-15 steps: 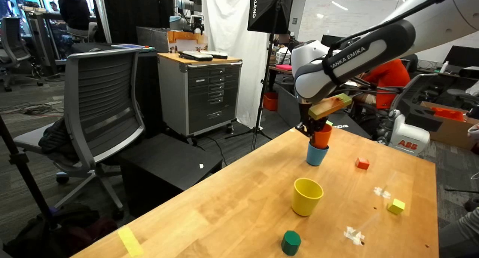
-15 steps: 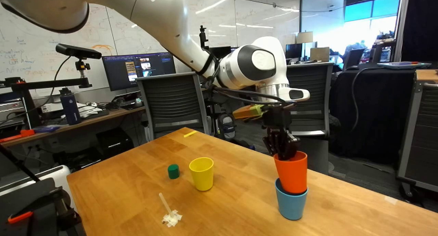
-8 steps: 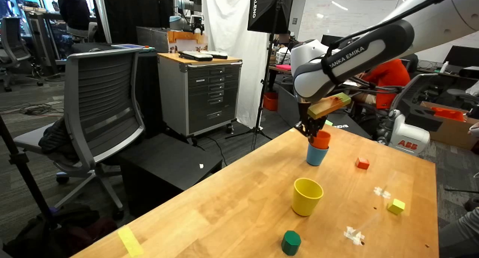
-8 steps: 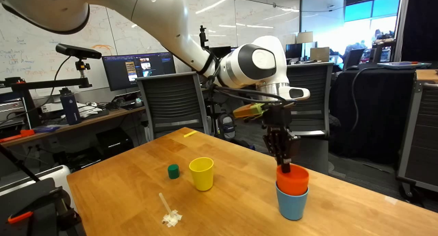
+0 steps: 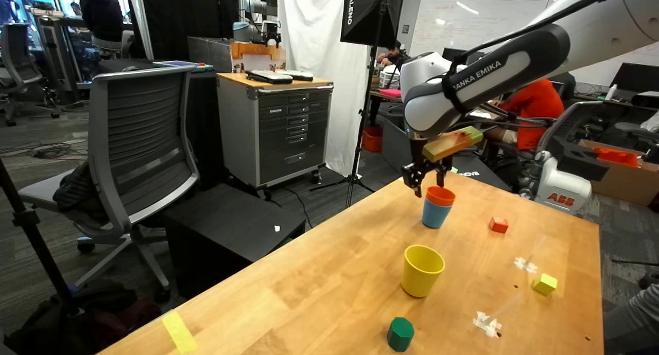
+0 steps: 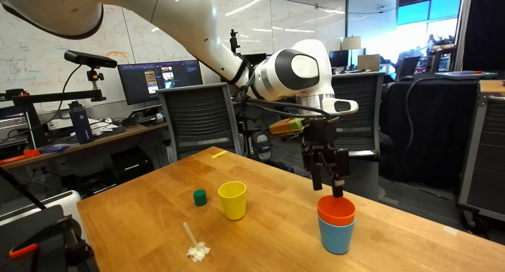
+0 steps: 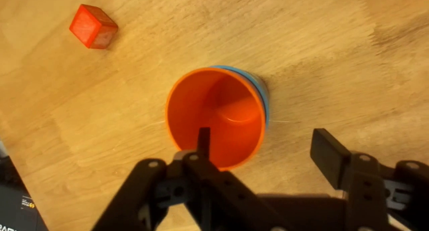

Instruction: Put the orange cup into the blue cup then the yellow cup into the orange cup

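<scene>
On the surface we see the claw, jaws parted; the yellow cup, upright, well apart; and beneath the claw, the blue cup holding the orange cup. So near its rim, a sideways shift could, we judge, snag it and tip both. The green block near the yellow cup might crowd a low approach; the red block and yellow block lie farther off.

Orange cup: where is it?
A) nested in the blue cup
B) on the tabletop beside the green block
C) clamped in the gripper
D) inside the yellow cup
A: in both exterior views the orange cup shows only its upper part above the rim of the blue cup, and the gripper is open.
</scene>
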### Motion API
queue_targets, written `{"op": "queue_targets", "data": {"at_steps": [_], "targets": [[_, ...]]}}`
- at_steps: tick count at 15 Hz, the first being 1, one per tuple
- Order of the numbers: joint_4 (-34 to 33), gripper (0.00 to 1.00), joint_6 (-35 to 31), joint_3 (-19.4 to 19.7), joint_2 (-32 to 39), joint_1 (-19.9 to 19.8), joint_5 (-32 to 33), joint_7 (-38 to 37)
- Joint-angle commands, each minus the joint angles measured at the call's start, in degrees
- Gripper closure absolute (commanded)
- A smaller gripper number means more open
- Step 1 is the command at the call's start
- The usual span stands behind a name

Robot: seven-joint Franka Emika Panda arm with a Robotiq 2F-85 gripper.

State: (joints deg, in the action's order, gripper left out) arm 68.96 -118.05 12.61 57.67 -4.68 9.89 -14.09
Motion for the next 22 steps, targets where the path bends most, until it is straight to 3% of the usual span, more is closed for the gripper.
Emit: {"op": "queue_targets", "data": {"at_steps": [1,7,14,22], "targets": [[1.2,0.00,1.3,-1.4,-2.9,0.2,-1.0,0.9],[6.7,0.00,0.0,-4.1,-8.8,3.7,0.1,3.4],[10.2,0.00,0.7,-5.1,-10.7,8.1,2.1,4.5],[18.0,0.00,1.0,-4.7,-11.5,13.6,10.2,4.9]]}}
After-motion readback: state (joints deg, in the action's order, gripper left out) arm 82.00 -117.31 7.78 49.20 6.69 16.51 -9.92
